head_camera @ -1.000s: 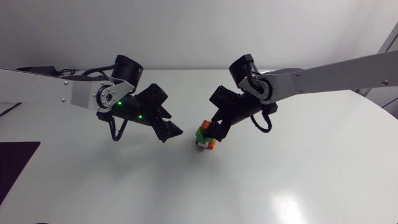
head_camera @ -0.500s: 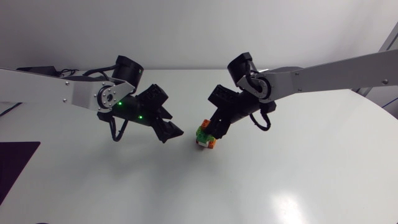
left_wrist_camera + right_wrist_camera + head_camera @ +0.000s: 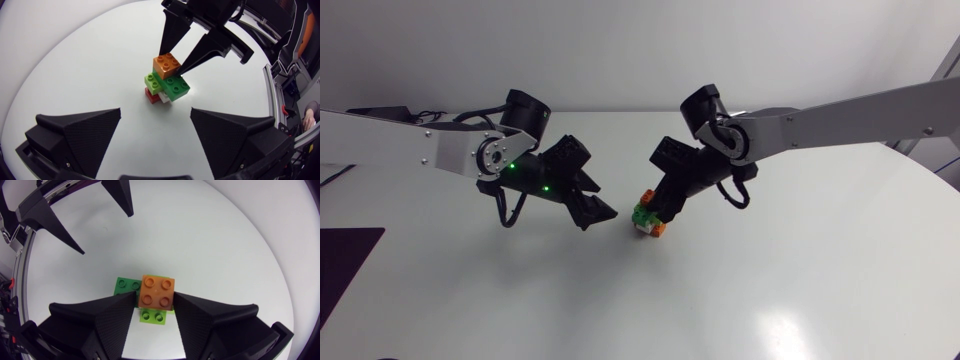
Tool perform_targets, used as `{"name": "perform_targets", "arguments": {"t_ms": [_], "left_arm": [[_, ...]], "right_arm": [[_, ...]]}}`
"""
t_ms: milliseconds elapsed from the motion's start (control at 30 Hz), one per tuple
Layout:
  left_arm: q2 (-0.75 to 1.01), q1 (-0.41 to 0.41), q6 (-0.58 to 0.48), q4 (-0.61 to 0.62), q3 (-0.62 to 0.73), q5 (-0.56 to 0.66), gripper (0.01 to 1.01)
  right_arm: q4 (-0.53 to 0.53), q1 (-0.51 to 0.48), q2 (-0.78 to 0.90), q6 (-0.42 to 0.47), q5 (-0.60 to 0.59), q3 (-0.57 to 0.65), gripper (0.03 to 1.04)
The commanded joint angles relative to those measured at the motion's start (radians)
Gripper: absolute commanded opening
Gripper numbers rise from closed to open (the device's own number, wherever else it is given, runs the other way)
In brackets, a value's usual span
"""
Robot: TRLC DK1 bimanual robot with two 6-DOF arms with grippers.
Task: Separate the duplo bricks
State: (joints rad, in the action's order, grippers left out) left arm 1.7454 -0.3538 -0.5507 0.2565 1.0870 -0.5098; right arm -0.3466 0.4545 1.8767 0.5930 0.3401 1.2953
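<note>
None of the plastic duplo bricks has been parted yet. The small stack (image 3: pixel 647 216) stands joined on the white surface (image 3: pixel 800 280), near its middle, between the two arms. The right end effector (image 3: pixel 155 297) is closed on the square orange top brick (image 3: pixel 167 65), a finger against each side, so a first pull looks prepared; every separation is left to do. The left end effector (image 3: pixel 155 111) hangs wide open and empty, just left of the stack and apart from it. Only the left wrist view shows the white brick (image 3: pixel 164 98) and red base brick (image 3: pixel 151 94) under the light green brick (image 3: pixel 152 80) and dark green brick (image 3: pixel 176 86). Both wrist views show both fingers meeting the orange brick.
</note>
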Motion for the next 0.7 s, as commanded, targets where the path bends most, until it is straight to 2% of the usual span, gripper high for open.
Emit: {"name": "perform_targets", "arguments": {"t_ms": [0, 200, 267, 367, 433, 667], "left_arm": [[0.034, -0.007, -0.023, 0.013, 0.04, -0.019, 0.969], [0.052, -0.01, -0.022, 0.023, 0.062, -0.026, 0.967], [0.057, -0.008, -0.023, 0.023, 0.062, -0.026, 0.967], [0.059, -0.007, -0.023, 0.023, 0.062, -0.029, 0.967], [0.063, -0.004, -0.023, 0.024, 0.063, -0.033, 0.967], [0.08, -0.007, -0.029, 0.023, 0.068, -0.042, 0.967]], "right_arm": [[0.001, 0.004, 0.041, 0.024, -0.01, 0.018, 0.42], [-0.009, -0.011, 0.03, 0.016, -0.001, 0.032, 0.38], [-0.009, -0.016, 0.032, 0.018, 0.014, 0.035, 0.32], [-0.02, -0.016, 0.045, 0.021, 0.016, 0.045, 0.31], [-0.031, -0.016, 0.05, 0.024, 0.031, 0.055, 0.27], [-0.071, -0.011, 0.056, 0.03, 0.036, 0.076, 0.24]]}}
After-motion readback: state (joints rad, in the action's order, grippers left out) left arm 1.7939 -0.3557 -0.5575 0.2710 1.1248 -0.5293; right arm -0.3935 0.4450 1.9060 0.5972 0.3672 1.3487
